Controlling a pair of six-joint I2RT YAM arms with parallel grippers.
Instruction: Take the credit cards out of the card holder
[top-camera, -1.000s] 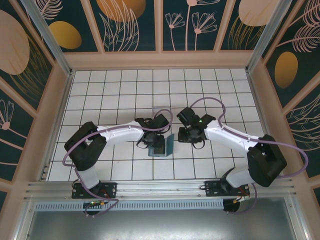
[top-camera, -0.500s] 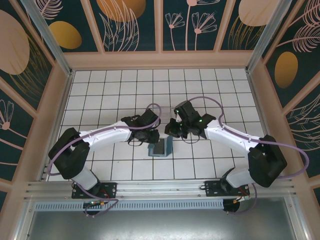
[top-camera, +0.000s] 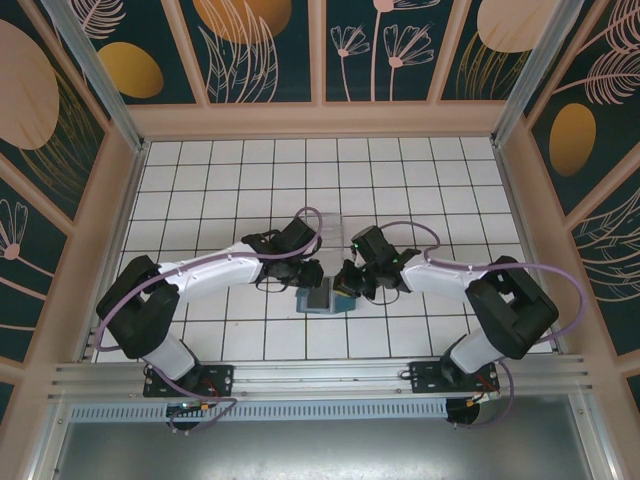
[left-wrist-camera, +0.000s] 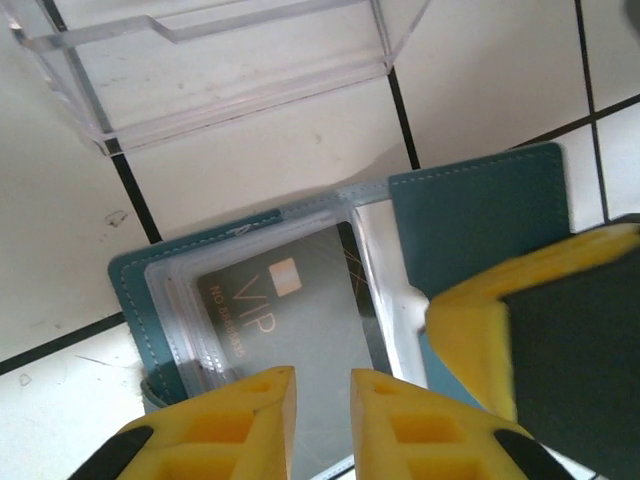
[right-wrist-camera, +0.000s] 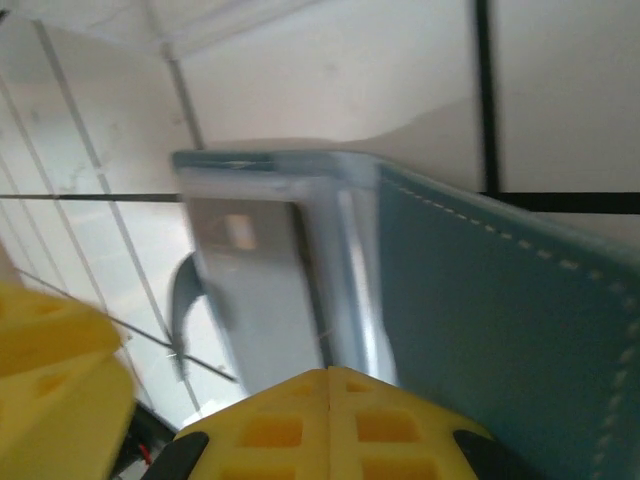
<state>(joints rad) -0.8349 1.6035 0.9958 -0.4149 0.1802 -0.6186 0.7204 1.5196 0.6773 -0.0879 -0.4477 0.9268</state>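
Observation:
The teal card holder (left-wrist-camera: 480, 210) lies open on the white tiles, also seen from above (top-camera: 322, 300). A dark grey credit card (left-wrist-camera: 300, 300) marked VIP sits in its clear inner sleeve. My left gripper (left-wrist-camera: 322, 375) points down over that card with a narrow gap between its yellow fingers and nothing between them; from above it is at the holder's upper left (top-camera: 308, 272). My right gripper (right-wrist-camera: 328, 375) is shut, fingertips together at the holder's fold beside the teal flap (right-wrist-camera: 500, 330). I cannot tell whether it pinches anything. From above it is at the holder's right (top-camera: 347, 283).
A clear plastic box (left-wrist-camera: 220, 70) stands on the tiles just beyond the card holder, faint in the top view (top-camera: 335, 228). One right finger (left-wrist-camera: 470, 320) crowds the left wrist view. Wooden walls ring the tiled floor, with free tiles all around.
My right gripper came down and in to the card holder's right side and shut. My left gripper rose a little at the holder's upper left with its elbow swung out.

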